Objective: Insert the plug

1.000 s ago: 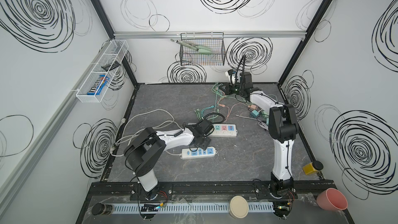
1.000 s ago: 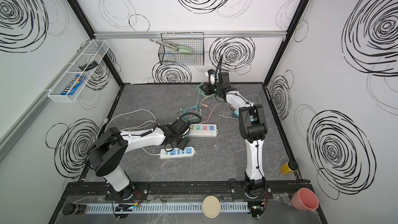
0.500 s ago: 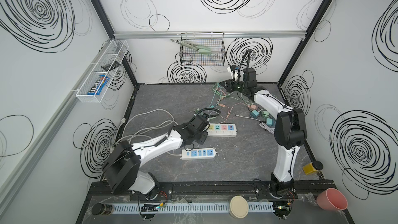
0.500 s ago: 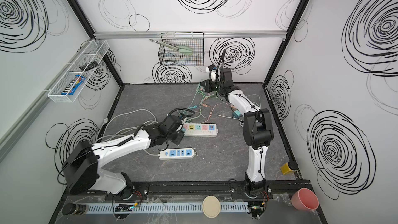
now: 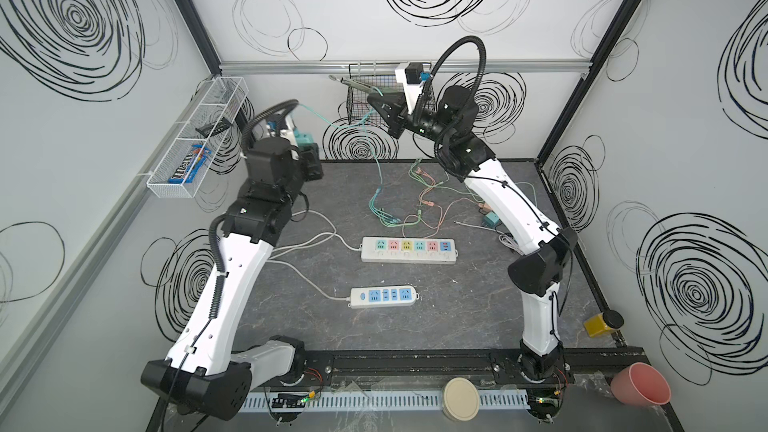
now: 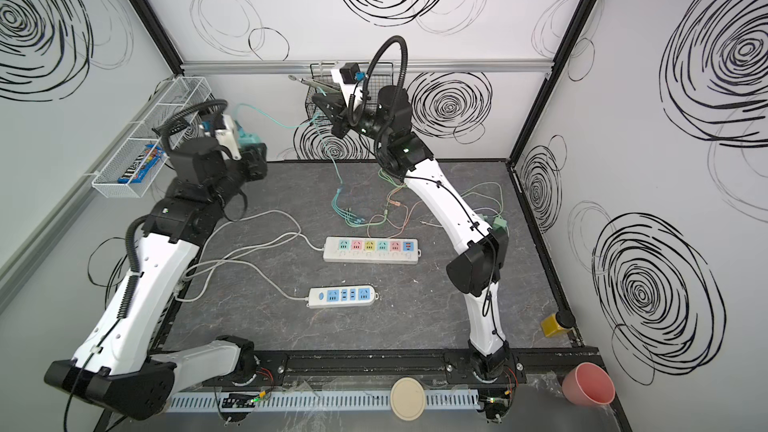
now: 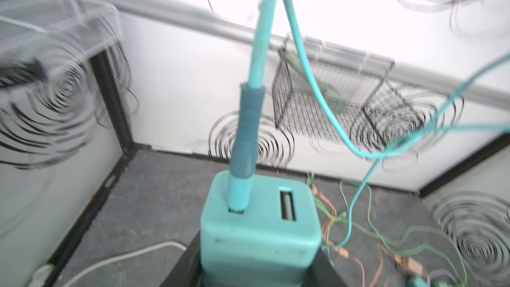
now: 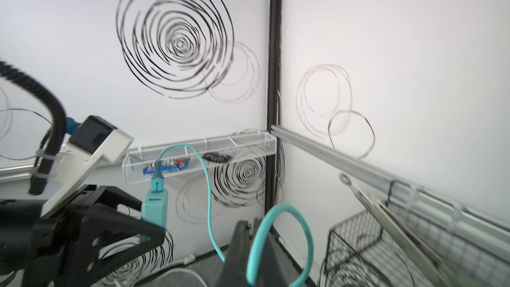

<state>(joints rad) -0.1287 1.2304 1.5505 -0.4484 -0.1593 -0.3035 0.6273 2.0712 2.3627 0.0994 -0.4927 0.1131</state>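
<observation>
Left-wrist view: we see the left gripper (image 7: 259, 270) clasping a teal charger block (image 7: 259, 233). A teal cable (image 7: 255, 64) enters one port, beside a second slot (image 7: 287, 205). Walls appear blurred.

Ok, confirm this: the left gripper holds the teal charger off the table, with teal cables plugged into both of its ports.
Not both. The left gripper holds the teal charger off the table, but a teal cable is plugged into only one port; the second port is empty, as the left wrist view shows.
</observation>
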